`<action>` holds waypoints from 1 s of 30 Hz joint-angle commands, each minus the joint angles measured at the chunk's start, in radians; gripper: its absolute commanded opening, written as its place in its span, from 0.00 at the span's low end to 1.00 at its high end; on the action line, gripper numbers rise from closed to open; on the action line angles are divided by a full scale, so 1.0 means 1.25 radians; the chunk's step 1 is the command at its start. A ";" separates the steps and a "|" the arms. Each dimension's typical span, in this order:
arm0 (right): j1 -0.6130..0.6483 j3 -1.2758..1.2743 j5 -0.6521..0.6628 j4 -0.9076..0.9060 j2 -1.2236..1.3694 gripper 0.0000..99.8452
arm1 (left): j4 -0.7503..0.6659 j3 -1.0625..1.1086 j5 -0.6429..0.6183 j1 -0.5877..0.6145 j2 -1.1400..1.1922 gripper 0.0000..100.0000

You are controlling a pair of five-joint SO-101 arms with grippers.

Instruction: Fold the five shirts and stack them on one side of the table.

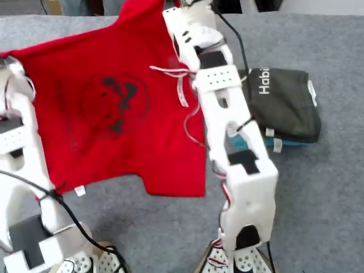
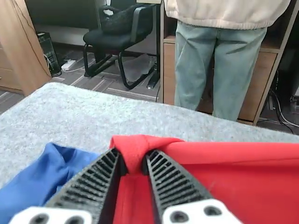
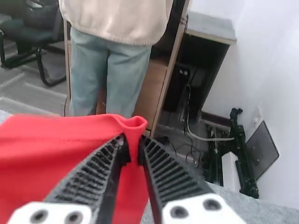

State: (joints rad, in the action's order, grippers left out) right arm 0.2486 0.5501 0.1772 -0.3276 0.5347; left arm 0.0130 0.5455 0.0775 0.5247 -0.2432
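Observation:
A red shirt (image 1: 114, 108) with a dark print hangs spread above the grey table (image 1: 318, 199), held between both arms. My left gripper (image 1: 8, 61) is at the shirt's left corner. In the left wrist view it (image 2: 133, 163) is shut on a bunched fold of the red shirt (image 2: 224, 177). My right gripper (image 1: 170, 10) is at the far edge, over the shirt's other corner. The right wrist view shows it (image 3: 131, 142) shut on a pinch of the red shirt (image 3: 51, 149). A folded dark shirt (image 1: 284, 99) lies on a folded teal shirt (image 1: 284, 142) at the right.
A crumpled blue shirt (image 2: 28, 182) lies on the table beside my left gripper. The right arm's white body (image 1: 233, 148) stands between the red shirt and the folded stack. Bare grey table stretches along the front and right.

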 commanded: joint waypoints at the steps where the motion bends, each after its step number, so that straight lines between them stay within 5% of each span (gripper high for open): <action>1: -0.016 0.240 0.002 -0.120 0.066 0.01 | 0.032 -0.101 0.012 0.008 0.011 0.03; 12: -0.026 0.638 0.011 -0.513 0.245 0.01 | 0.259 -0.100 0.012 0.006 0.011 0.03; 17: 0.005 0.783 0.122 -0.740 0.300 0.01 | 0.330 -0.088 0.018 0.015 0.011 0.03; 30: 0.014 0.899 0.204 -1.153 0.377 0.01 | 0.411 0.085 0.234 0.015 -0.016 0.03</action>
State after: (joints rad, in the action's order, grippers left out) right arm 0.2562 1.6303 0.4304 -1.7254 1.0119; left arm 0.4580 0.6513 0.2892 0.5324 -0.2217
